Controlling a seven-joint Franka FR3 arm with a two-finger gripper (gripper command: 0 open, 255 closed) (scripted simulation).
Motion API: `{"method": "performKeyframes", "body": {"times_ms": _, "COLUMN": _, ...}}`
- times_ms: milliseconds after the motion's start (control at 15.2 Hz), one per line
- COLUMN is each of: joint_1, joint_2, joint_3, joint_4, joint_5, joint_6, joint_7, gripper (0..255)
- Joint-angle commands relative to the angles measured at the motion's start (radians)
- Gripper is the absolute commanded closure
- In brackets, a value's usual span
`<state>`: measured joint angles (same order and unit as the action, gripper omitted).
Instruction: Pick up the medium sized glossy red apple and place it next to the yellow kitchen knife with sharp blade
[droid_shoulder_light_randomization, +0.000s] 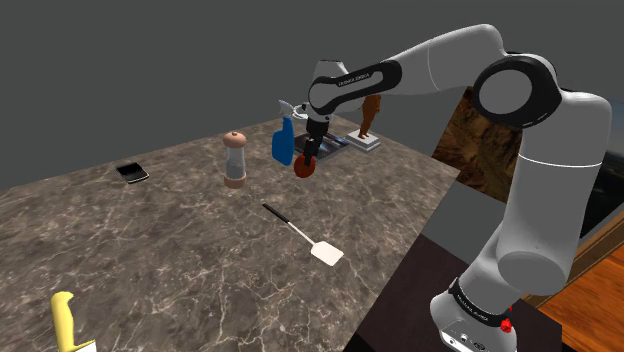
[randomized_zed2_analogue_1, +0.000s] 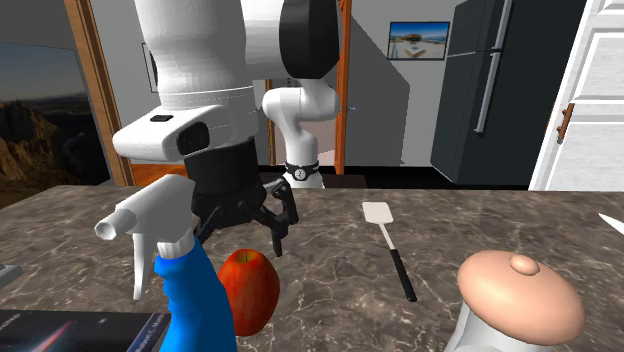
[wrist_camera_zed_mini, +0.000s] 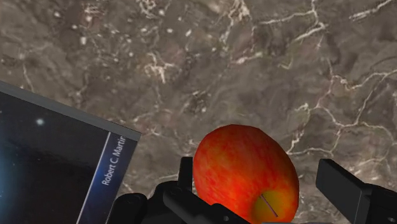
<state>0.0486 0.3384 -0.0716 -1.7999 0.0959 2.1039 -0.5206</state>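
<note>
Marbled brown counter (droid_shoulder_light_randomization: 150, 250) carries every item. Gripper (randomized_zed2_analogue_1: 245, 236) is lowered over the red apple (randomized_zed2_analogue_1: 248, 292), fingers closing around it. Apple rests on the counter beside a blue spray bottle (randomized_zed2_analogue_1: 190, 300), well apart from the yellow-handled knife (droid_shoulder_light_randomization: 65, 322).

Beside apple (wrist_camera_zed_mini: 245, 172): spray bottle (randomized_zed2_analogue_1: 190, 290) and book (wrist_camera_zed_mini: 51, 165) are set close.
Apple toward knife (droid_shoulder_light_randomization: 66, 322): open countertop (droid_shoulder_light_randomization: 150, 250) is left between pepper mill (droid_shoulder_light_randomization: 235, 160) and spatula (droid_shoulder_light_randomization: 305, 237).
</note>
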Motion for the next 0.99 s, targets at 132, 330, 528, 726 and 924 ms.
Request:
{"method": "performKeyframes", "body": {"times_ms": 132, "joint_1": 0.0, "joint_2": 0.0, "joint_3": 0.0, "joint_4": 0.0, "joint_5": 0.0, "joint_6": 0.0, "joint_7": 0.0, "gripper": 255}}
{"method": "performKeyframes", "body": {"times_ms": 330, "joint_1": 0.0, "joint_2": -0.001, "joint_3": 0.0, "joint_4": -0.001, "joint_5": 0.0, "joint_6": 0.0, "joint_7": 0.0, "gripper": 255}}
{"method": "performKeyframes", "body": {"times_ms": 528, "joint_1": 0.0, "joint_2": 0.0, "joint_3": 0.0, "joint_4": -0.001, "joint_5": 0.0, "joint_6": 0.0, "joint_7": 0.0, "gripper": 255}}
{"method": "performKeyframes", "body": {"times_ms": 726, "joint_1": 0.0, "joint_2": -0.006, "joint_3": 0.0, "joint_4": 0.006, "joint_5": -0.001, "joint_6": -0.011, "joint_7": 0.001, "gripper": 255}}
{"method": "performKeyframes", "body": {"times_ms": 924, "joint_1": 0.0, "joint_2": -0.022, "joint_3": -0.001, "joint_4": 0.024, "joint_5": -0.004, "joint_6": -0.046, "joint_7": 0.004, "gripper": 255}}
